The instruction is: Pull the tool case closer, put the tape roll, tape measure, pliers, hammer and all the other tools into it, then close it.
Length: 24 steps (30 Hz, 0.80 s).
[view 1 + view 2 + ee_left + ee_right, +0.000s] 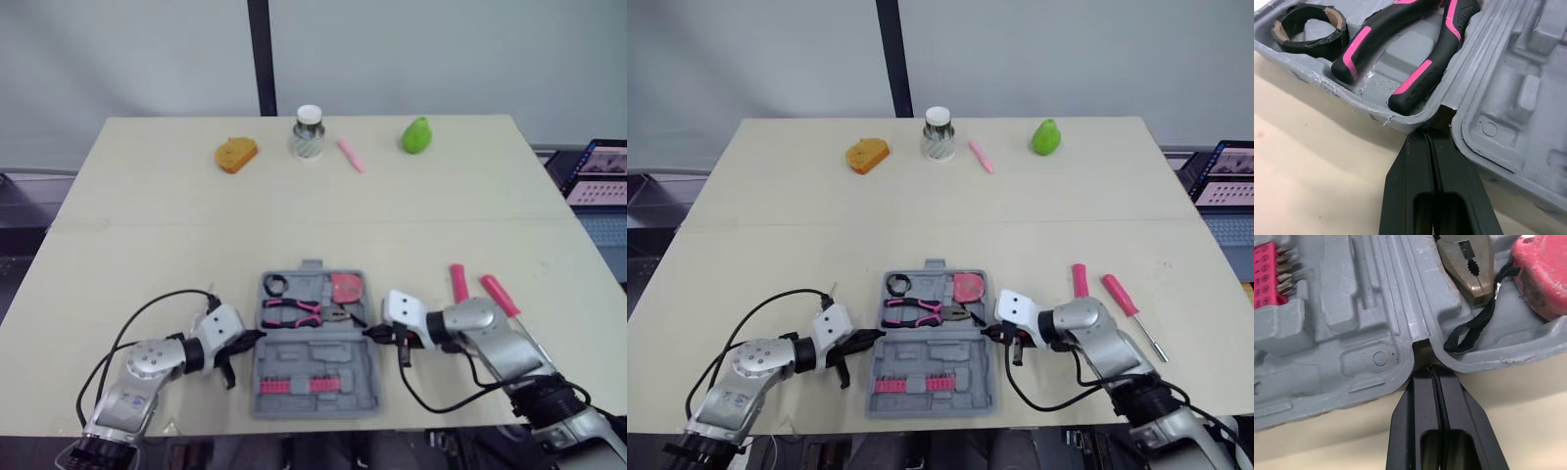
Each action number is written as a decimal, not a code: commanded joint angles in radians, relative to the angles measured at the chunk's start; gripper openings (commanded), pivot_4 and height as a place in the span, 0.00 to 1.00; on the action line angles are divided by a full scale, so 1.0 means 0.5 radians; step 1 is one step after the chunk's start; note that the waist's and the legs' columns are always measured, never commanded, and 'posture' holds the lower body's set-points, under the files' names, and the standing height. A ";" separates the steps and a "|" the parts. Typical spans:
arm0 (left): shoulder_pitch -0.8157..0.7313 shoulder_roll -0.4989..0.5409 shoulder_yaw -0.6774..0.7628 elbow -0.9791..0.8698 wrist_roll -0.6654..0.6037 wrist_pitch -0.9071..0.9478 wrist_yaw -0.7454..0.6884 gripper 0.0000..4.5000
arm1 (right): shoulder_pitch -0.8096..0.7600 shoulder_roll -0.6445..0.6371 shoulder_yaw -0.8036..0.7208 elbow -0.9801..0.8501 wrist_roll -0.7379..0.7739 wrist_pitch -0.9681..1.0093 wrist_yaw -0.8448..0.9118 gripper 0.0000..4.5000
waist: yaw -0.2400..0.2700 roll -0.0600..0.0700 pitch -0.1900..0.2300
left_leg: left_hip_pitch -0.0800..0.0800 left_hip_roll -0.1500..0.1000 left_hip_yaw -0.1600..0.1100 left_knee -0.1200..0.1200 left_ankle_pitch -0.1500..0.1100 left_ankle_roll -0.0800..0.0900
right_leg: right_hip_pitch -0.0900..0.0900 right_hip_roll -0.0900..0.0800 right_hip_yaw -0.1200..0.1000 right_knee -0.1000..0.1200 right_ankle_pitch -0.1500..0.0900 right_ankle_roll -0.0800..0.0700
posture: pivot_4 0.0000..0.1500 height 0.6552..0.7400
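The grey tool case (306,351) lies open near the table's front edge. Its far half holds a black tape roll (275,285), pink-and-black pliers (291,312) and a red tape measure (345,287). The near half carries two pink strips of bits (294,385). My left gripper (253,337) is shut, its tips against the hinge notch on the case's left side (1447,113). My right gripper (370,333) is shut too, its tips touching the hinge notch on the right side (1422,346). Right of the case lie a pink-handled tool (458,282) and a pink screwdriver (1120,294).
Along the far edge of the table stand an orange object (236,155), a white-lidded jar (309,132), a pink marker (351,155) and a green pear (416,135). A laptop screen (600,171) sits beyond the table's right side.
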 commanded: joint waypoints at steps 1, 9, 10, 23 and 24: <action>-0.037 -0.043 -0.043 -0.006 -0.005 -0.031 0.017 0.01 | -0.030 0.066 0.019 0.013 -0.005 -0.053 -0.032 0.00 | 0.000 0.000 0.000 | 0.000 0.000 0.000 0.000 0.000 0.000 | 0.000 0.000 0.000 0.000 0.000 0.000 | 1.00 1.00; -0.089 -0.060 -0.040 0.044 0.007 -0.053 0.022 0.01 | -0.026 0.096 0.005 0.019 -0.017 -0.062 -0.024 0.00 | 0.001 0.000 0.000 | 0.000 0.000 0.000 0.000 0.000 0.000 | 0.000 0.000 0.000 0.000 0.000 0.000 | 1.00 1.00; -0.094 -0.062 -0.042 0.050 0.009 -0.055 0.022 0.01 | -0.023 0.097 0.002 0.015 -0.018 -0.062 -0.022 0.00 | 0.000 0.000 0.000 | 0.000 0.000 0.000 0.000 0.000 0.000 | 0.000 0.000 0.000 0.000 0.000 0.000 | 1.00 1.00; -0.099 -0.066 -0.057 0.062 0.023 -0.064 0.010 0.01 | -0.017 0.108 -0.012 0.025 -0.039 -0.080 -0.039 0.00 | -0.001 0.000 0.000 | 0.000 0.000 0.000 0.000 0.000 0.000 | 0.000 0.000 0.000 0.000 0.000 0.000 | 1.00 1.00; -0.100 -0.066 -0.056 0.062 0.022 -0.064 0.009 0.01 | -0.018 0.109 -0.011 0.027 -0.040 -0.077 -0.036 0.00 | -0.001 0.000 0.000 | 0.000 0.000 0.000 0.000 0.000 0.000 | 0.000 0.000 0.000 0.000 0.000 0.000 | 1.00 1.00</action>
